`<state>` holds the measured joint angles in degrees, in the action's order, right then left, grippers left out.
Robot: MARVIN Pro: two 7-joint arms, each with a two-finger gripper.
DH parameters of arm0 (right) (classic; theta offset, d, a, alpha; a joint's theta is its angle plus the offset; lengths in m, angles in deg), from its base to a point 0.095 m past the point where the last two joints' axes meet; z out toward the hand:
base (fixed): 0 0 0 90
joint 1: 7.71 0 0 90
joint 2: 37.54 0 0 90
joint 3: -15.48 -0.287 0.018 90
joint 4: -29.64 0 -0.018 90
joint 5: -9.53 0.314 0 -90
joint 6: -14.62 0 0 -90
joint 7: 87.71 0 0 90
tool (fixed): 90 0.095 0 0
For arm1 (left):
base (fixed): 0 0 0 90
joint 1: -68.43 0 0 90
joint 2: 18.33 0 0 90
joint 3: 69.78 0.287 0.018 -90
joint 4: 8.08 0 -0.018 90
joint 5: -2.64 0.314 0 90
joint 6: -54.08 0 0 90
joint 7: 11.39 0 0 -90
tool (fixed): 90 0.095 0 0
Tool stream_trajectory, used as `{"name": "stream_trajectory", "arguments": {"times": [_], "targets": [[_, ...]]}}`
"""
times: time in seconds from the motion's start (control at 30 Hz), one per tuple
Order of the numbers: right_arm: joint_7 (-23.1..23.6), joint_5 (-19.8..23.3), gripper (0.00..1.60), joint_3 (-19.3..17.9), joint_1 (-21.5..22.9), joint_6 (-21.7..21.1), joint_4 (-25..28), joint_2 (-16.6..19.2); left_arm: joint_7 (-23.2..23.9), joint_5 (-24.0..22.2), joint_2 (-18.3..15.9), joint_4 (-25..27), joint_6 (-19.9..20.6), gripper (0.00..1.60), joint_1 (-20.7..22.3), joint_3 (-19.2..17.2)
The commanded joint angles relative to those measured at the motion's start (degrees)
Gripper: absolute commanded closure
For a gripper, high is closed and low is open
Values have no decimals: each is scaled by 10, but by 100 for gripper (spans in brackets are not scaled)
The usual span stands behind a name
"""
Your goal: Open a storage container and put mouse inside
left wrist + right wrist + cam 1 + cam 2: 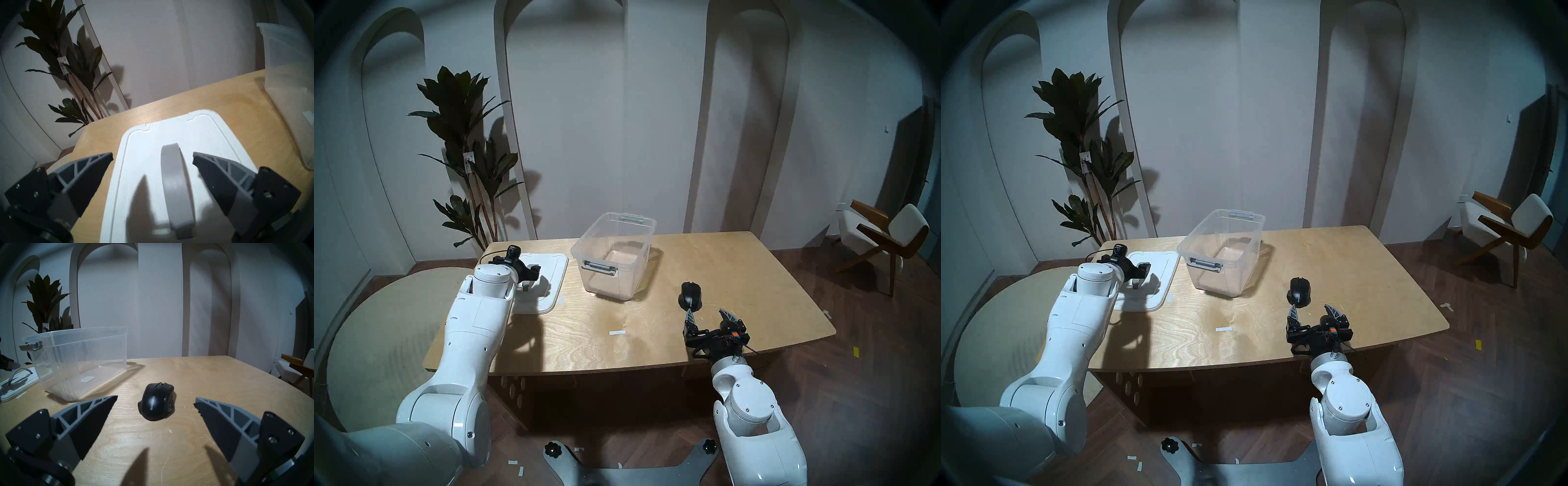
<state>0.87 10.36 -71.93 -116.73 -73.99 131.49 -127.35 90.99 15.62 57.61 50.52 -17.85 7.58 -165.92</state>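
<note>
The clear storage container (602, 281) stands open and empty at the back middle of the wooden table (738, 271). Its white lid (551, 271) lies flat to its left, with the grey arched handle (176, 178) up. My left gripper (531, 276) is open just above the lid, a finger on each side of the handle (153, 157). The black mouse (690, 296) lies on the table right of the container. My right gripper (706, 312) is open just in front of the mouse, low over the table; in the right wrist view the mouse (157, 401) sits a little ahead of the fingertips.
A white tape strip (617, 332) lies on the table's front middle. A tall potted plant (466, 152) stands behind the table's left corner. A wooden chair (884, 237) stands at the far right. The table's front edge is close under my right wrist.
</note>
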Motion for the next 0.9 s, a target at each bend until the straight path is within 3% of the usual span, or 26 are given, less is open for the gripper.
{"name": "stream_trajectory", "arguments": {"times": [0.0,0.3,0.43,0.67,0.87], "targets": [[-1,0,0,-1,2,3,12,0,-24,-8,5,70,-73,0,-19,-9],[-1,0,0,-1,3,3,12,0,-46,-20,20,133,-151,0,-68,-15],[-1,0,0,-1,2,3,13,0,-50,-32,31,168,-166,0,-95,-24],[-12,42,0,11,62,-24,-84,-10,-53,-56,48,217,-178,0,-122,-36],[-42,18,0,19,96,-19,-114,-11,-51,-71,58,253,-187,0,-147,-39]]}}
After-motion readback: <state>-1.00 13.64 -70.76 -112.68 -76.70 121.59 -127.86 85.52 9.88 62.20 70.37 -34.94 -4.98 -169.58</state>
